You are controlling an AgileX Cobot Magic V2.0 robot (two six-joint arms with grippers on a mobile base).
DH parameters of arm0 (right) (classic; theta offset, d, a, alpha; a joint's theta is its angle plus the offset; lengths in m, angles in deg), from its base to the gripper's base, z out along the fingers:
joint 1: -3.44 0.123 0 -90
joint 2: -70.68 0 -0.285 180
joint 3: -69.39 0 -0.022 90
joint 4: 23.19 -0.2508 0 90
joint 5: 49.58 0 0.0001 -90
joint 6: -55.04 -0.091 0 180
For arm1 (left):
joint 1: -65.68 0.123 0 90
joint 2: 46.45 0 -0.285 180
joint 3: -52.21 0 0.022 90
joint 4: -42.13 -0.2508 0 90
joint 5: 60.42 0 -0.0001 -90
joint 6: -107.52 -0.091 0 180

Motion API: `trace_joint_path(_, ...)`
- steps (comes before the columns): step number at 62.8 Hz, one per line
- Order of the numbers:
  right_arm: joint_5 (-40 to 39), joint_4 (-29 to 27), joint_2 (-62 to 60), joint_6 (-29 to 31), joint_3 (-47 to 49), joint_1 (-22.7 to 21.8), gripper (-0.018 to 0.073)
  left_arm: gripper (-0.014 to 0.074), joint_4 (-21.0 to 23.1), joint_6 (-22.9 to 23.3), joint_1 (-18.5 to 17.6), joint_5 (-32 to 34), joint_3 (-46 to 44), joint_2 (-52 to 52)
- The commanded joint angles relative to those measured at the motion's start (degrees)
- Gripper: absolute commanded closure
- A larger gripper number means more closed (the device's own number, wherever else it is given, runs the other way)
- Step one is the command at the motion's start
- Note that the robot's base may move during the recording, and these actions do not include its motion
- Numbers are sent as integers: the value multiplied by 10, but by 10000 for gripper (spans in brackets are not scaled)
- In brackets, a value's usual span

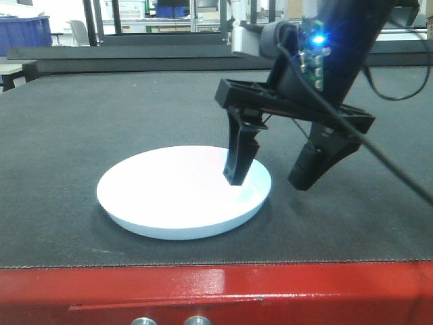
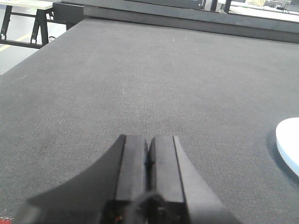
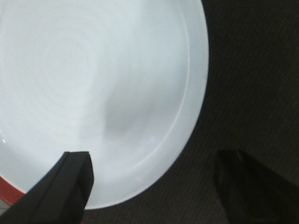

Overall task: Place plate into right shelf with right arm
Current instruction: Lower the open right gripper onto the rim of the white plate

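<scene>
The white plate [image 1: 179, 193] lies flat on the dark mat near the table's front edge. My right gripper [image 1: 269, 181] is open and straddles the plate's right rim: one finger [image 1: 241, 159] is over the inside of the plate, the other finger [image 1: 316, 162] is outside it over the mat. The right wrist view shows the plate [image 3: 93, 84] filling the left and middle of the frame with the rim between the two fingertips of the right gripper [image 3: 154, 175]. My left gripper [image 2: 148, 144] is shut and empty over bare mat; the plate's edge [image 2: 288, 142] shows at its right. The right shelf is out of view.
The red table front [image 1: 216, 294] runs along the bottom. A blue bin [image 1: 24, 34] and other tables stand in the background beyond the mat's far edge [image 1: 135, 64].
</scene>
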Motion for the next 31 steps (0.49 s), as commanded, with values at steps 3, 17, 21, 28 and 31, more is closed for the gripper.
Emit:
trace_joint_path(3, -31, -25, -11, 0, 24, -1, -73, 643, 1, 3, -4, 49, 6, 1)
trace_joint_path(17, -34, -34, 1, -15, 32, -1, -34, 643, 1, 3, -4, 49, 6, 1)
trace_joint_path(21, -35, -34, 3, -15, 32, -1, 17, 643, 1, 3, -4, 49, 6, 1)
trace_joint_path(28, -32, -34, 10, -15, 32, -1, 145, 643, 1, 3, -4, 49, 6, 1)
trace_joint_path(31, -29, -33, 15, -17, 32, -1, 190, 643, 1, 3, -4, 49, 6, 1)
